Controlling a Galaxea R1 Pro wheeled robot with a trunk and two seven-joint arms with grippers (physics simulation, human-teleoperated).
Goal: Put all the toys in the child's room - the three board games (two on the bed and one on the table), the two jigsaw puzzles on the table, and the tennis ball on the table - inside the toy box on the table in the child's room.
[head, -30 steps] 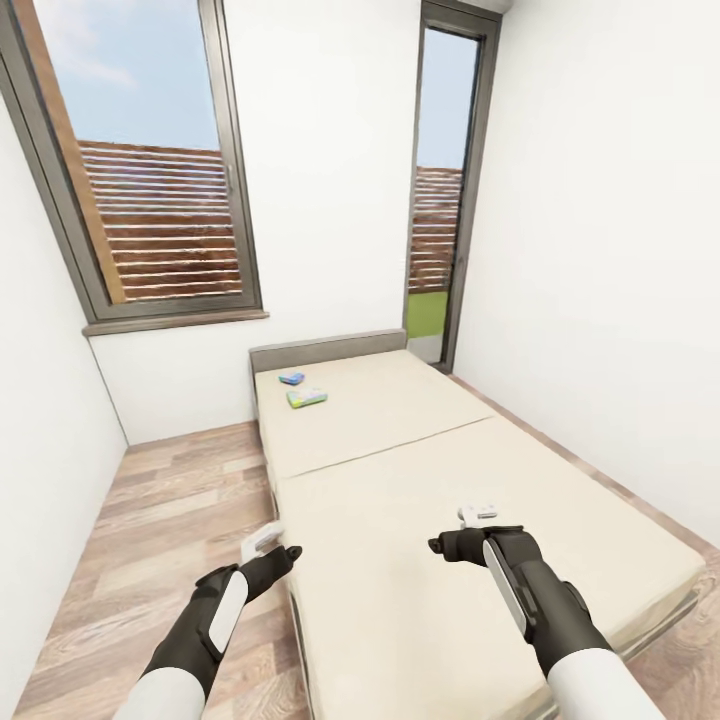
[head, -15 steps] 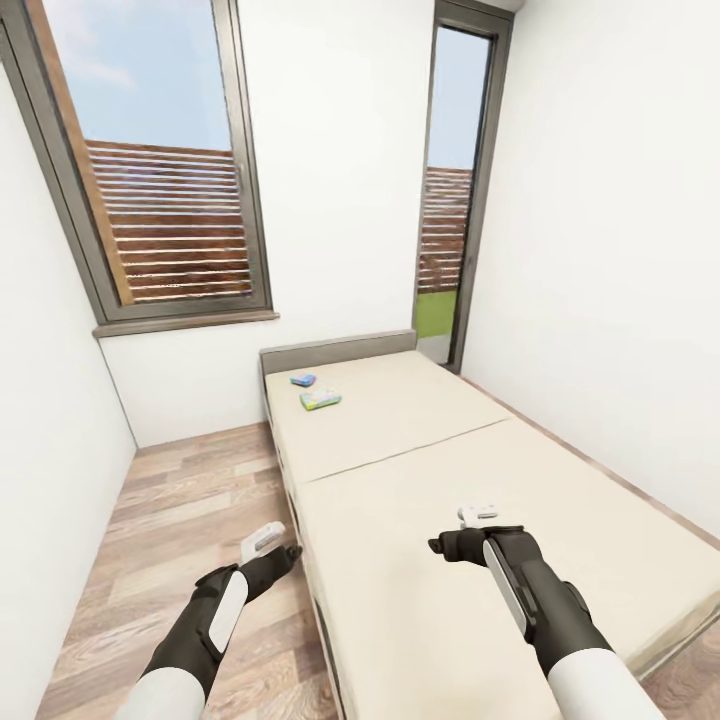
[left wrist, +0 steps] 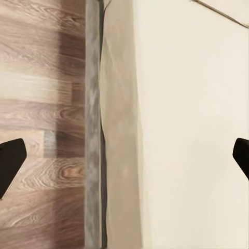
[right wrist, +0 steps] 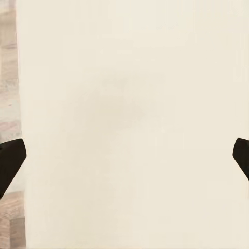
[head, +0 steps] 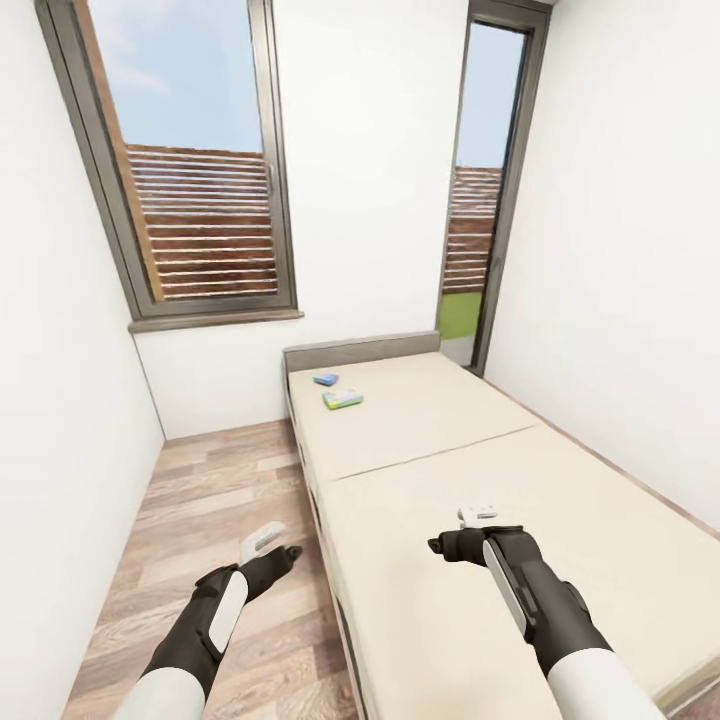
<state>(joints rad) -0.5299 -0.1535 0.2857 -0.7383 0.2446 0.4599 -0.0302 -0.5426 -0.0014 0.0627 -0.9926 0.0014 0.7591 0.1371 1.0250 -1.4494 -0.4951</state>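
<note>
Two board games lie on the bed (head: 480, 480) close to its low grey headboard: a blue one (head: 325, 379) and, a little nearer, a pale green one (head: 343, 400). My left gripper (head: 285, 553) hangs open over the wooden floor beside the bed's left edge, far short of the games. In the left wrist view the left gripper (left wrist: 124, 155) has its fingertips wide apart over the mattress edge. My right gripper (head: 440, 546) is open above bare mattress; the right wrist view shows the same gripper (right wrist: 124, 155) empty. The table, toy box, jigsaw puzzles and tennis ball are out of view.
A strip of wooden floor (head: 220, 500) runs between the left wall and the bed. A large window (head: 190, 170) is in the far wall, and a tall glass door (head: 480, 200) stands past the headboard on the right. A white wall (head: 630, 300) borders the bed's right side.
The whole picture has shifted: the bed, games and window now sit further right, so the camera moved. Both arms keep the same pose and both grippers stay open.
</note>
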